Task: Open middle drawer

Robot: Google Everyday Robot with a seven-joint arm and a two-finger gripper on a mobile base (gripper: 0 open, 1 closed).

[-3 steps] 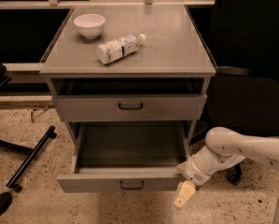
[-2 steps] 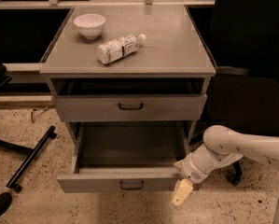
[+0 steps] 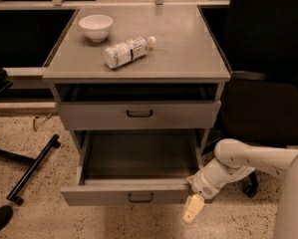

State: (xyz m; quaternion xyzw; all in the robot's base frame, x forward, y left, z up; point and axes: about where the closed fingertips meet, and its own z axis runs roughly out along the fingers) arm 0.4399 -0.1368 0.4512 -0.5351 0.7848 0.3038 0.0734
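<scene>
Gripper is hanging just beside the right front corner of the pulled-out middle drawer; spread open.

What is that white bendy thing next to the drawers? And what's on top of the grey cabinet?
That is a robot's arm. The one picture looks down at a grey cabinet from the front; where the camera sits is unknown. The arm's tip is its end effector, the grabbing part. It hangs low by the right front corner of the middle drawer, which is pulled far out, and holds nothing I can see. On top sit a white bowl and a plastic bottle lying on its side.
</scene>
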